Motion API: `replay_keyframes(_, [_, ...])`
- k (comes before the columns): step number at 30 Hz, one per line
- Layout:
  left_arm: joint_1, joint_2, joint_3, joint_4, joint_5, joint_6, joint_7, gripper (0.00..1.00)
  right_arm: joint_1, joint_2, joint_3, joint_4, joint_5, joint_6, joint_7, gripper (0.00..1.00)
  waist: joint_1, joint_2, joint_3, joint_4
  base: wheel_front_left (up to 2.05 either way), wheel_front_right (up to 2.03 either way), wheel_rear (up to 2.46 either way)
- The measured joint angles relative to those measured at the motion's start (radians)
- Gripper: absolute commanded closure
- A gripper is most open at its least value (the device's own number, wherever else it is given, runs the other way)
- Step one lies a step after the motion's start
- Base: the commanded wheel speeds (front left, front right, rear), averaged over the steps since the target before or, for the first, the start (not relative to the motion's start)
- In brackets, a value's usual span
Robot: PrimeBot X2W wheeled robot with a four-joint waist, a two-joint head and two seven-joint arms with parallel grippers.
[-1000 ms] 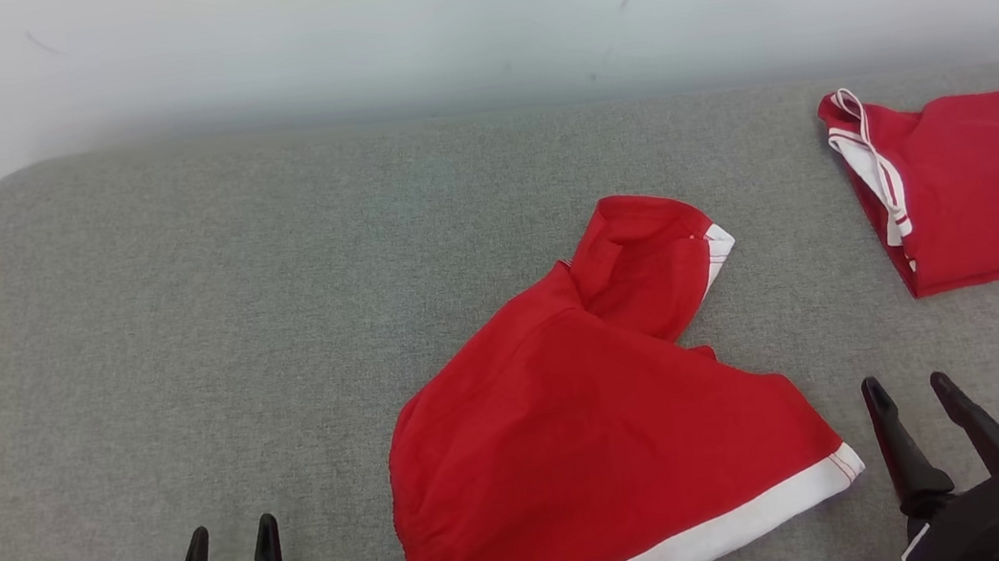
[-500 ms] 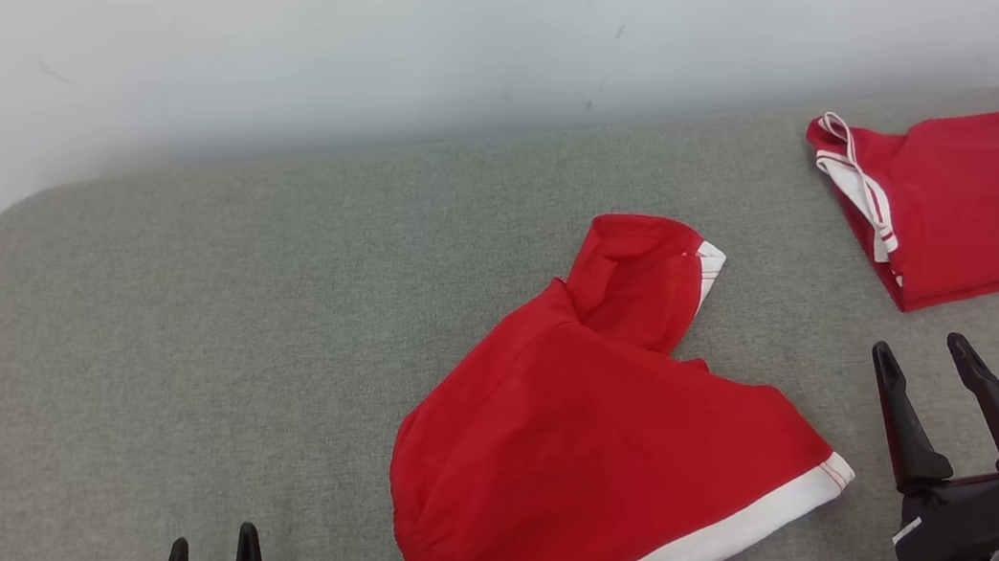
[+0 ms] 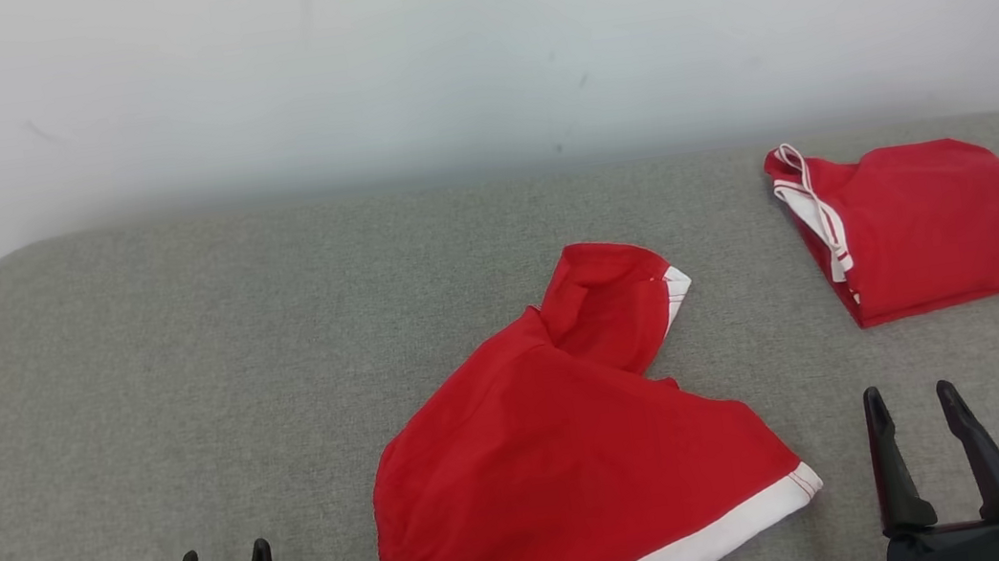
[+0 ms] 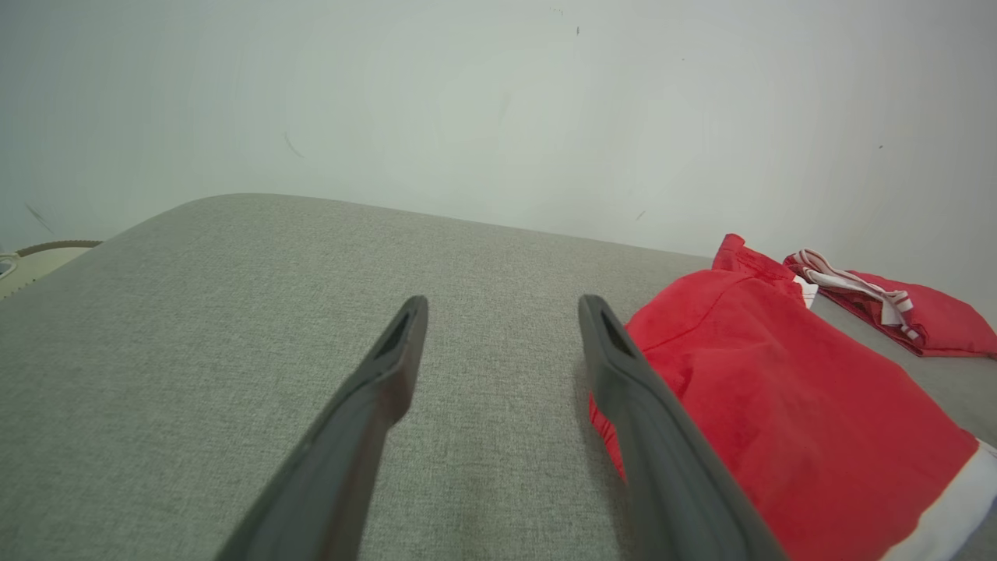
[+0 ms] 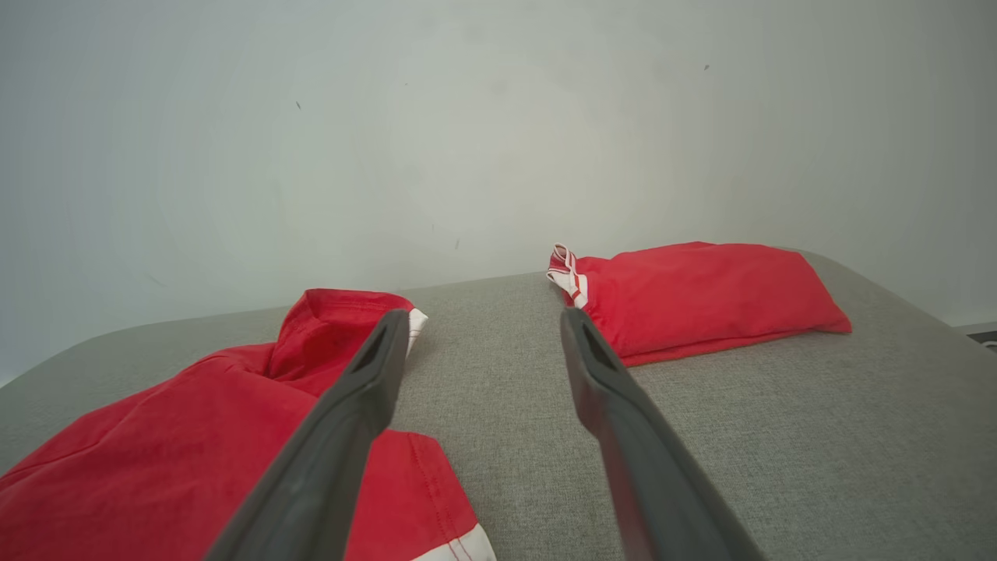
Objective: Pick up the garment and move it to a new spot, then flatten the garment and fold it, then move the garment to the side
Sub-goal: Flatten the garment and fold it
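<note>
Plainly empty, the left gripper (image 3: 223, 554) spreads its two long dark fingers (image 4: 389, 366) wide above the grey woven fabric surface (image 3: 137, 386). The right gripper (image 3: 908, 396) is splayed just as wide and holds nothing. Between the two pairs lies the rumpled red cloth garment with a white hem band (image 3: 562, 465), touching neither. Beyond the right fingers, well apart, sits a folded red garment with white trim (image 3: 937, 228).

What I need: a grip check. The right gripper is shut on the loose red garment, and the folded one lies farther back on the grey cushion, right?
No: the right gripper is open beside the loose red garment, gripping nothing; the head view shows it. The folded garment does lie farther back on the grey cushion.
</note>
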Motion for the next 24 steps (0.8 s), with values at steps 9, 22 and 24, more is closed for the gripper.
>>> replay_keyframes(9, [0.008, -0.001, 0.004, -0.010, 0.027, 0.009, 0.000, 0.00, 0.002, 0.006, 0.031, 0.035, -0.002, 0.000, -0.021, 0.00, 0.0000, 0.0000, -0.020, -0.020, 0.00, 0.00, 0.00])
replay_keyframes(22, [0.007, -0.003, -0.012, -0.001, 0.052, 0.019, 0.000, 0.00, -0.012, 0.006, 0.079, 0.072, -0.011, 0.000, -0.029, 0.00, 0.0000, 0.0000, -0.028, -0.008, 0.00, 0.00, 0.00])
replay_keyframes(24, [0.007, -0.003, -0.013, 0.000, 0.056, 0.019, 0.000, 0.00, -0.013, 0.006, 0.078, 0.073, -0.013, 0.000, -0.030, 0.00, 0.0000, 0.0000, -0.027, -0.006, 0.00, 0.00, 0.00])
